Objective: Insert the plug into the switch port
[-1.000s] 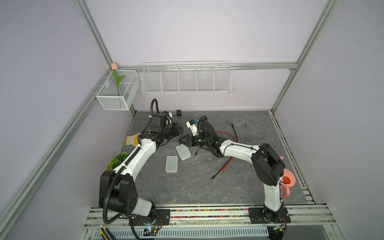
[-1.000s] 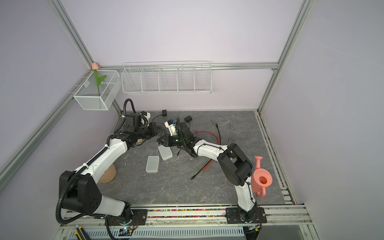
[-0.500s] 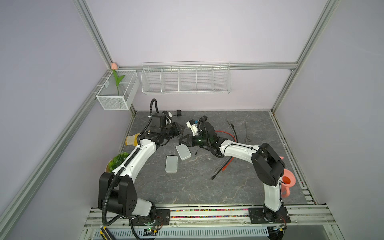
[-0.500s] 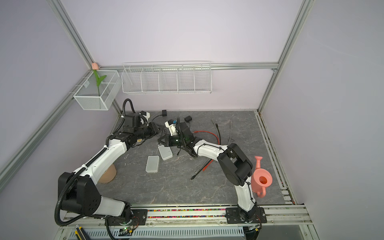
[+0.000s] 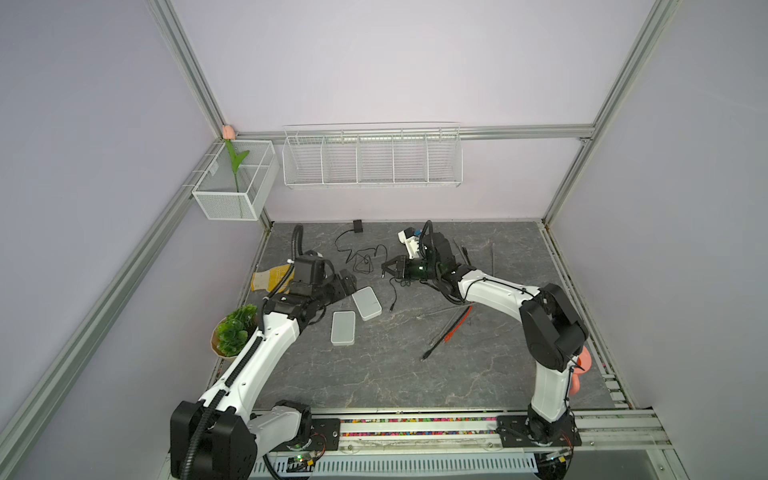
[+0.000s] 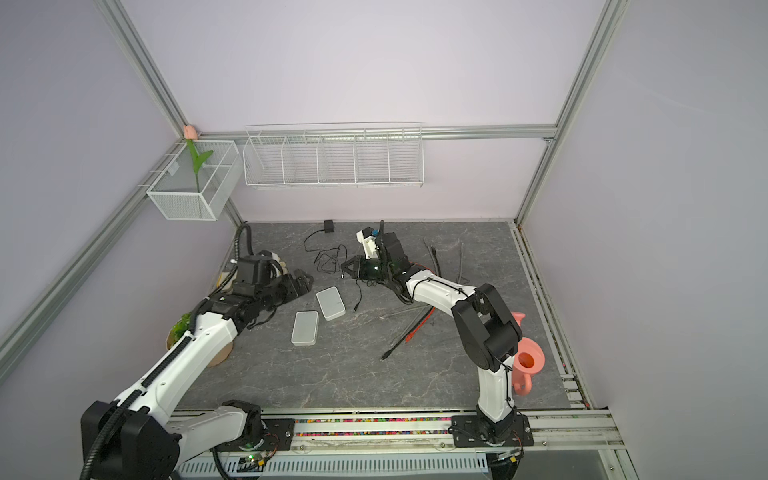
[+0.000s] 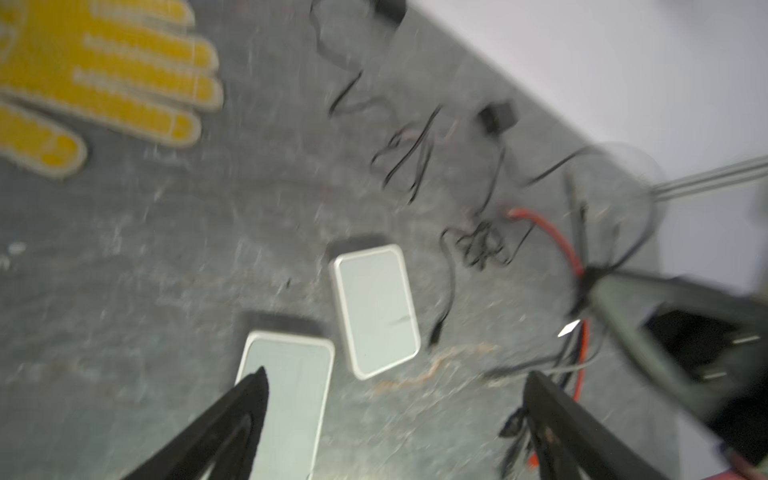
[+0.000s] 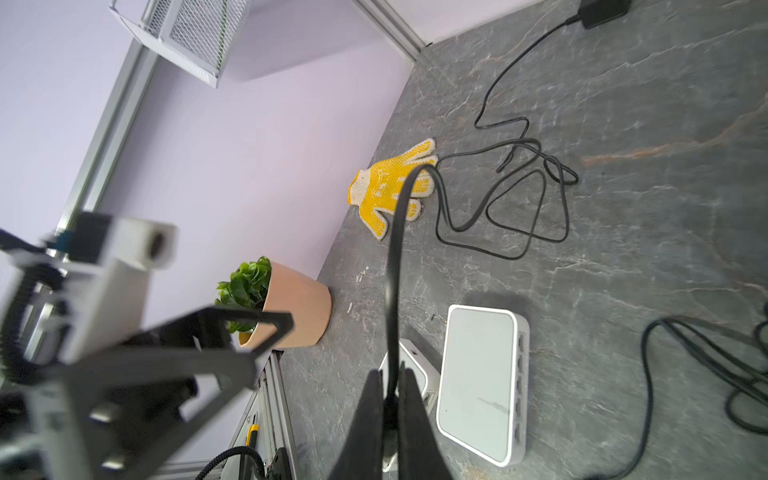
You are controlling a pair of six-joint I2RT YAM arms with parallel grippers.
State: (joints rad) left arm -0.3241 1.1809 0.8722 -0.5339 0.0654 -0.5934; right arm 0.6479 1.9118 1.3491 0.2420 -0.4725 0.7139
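The black cable is pinched between the right jaws, which are pressed together on it. Its plug end sticks out below the tips of the two black fingers, its bright metal tip showing in the top views. From the right jaws the cable arches away into a loose coil on the grey marbled worktop.

Just ahead of the right jaws lies a flat white switch with rounded corners. Only the right wrist view shows the row of ports along its side edge. A second switch sits partly behind the fingers. In both top views the two switches lie between the right jaws and the left jaws, nearer the left.

The blurred left wrist view shows the left jaws spread wide, with both switches just ahead of them. The top views show a pink watering can behind the right arm, which the right wrist view does not.

Beyond the left jaws lie a yellow dotted glove and a tan pot holding a leafy green plant. A white mesh basket on the wall holds a tulip.
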